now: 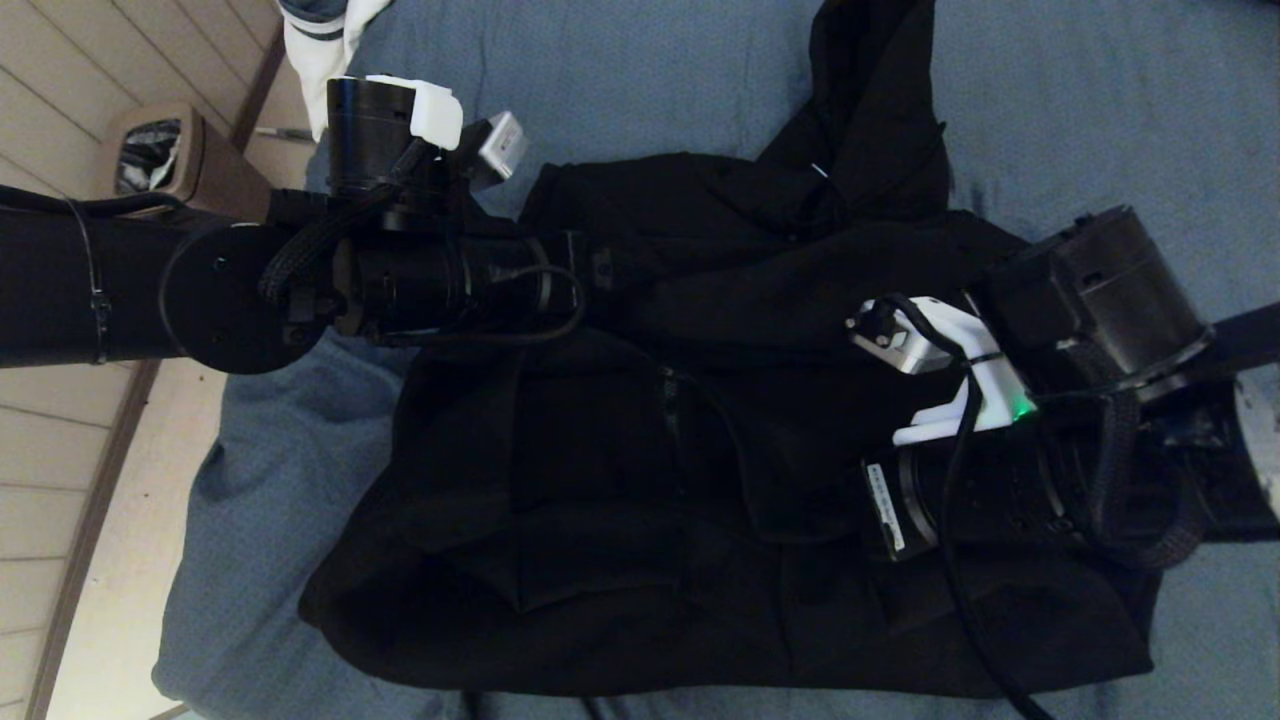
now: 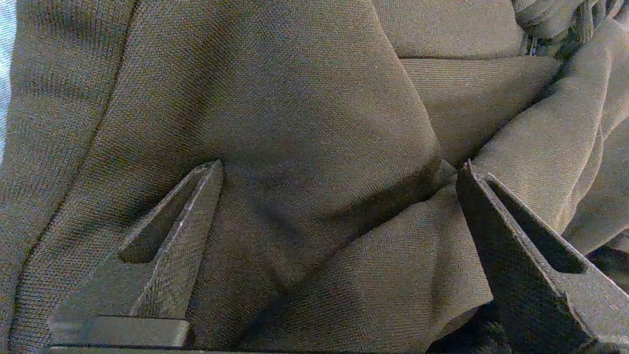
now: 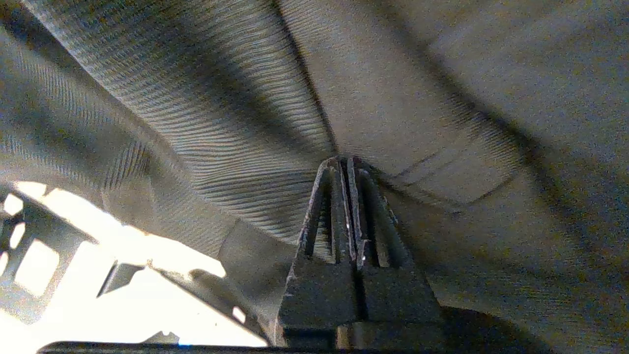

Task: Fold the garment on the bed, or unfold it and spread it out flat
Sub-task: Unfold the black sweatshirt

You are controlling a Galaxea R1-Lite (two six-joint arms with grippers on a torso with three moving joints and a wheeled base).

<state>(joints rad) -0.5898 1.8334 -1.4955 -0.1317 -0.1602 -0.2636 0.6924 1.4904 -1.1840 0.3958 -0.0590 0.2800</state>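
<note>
Black zip hoodie, the garment (image 1: 640, 470), lying crumpled across the blue-grey bed (image 1: 1080, 100); hem and pouch pockets toward the near edge, hood or a sleeve bunched and trailing toward the far side; long axis running roughly left to right. Cloth matte, ribbed in places, heavily creased, part folded over itself. Left gripper (image 2: 339, 196) poised directly above a folded-over flap, jaws spread wide with cloth lying between them, nothing pinched. Right gripper (image 3: 346, 172) at the garment's right half, jaws pressed together, seemingly clamped on a lifted fold that tents overhead. Probably the left nearer to the next grasp. Waste bin (image 1: 160, 155) on the floor beside the bed.
</note>
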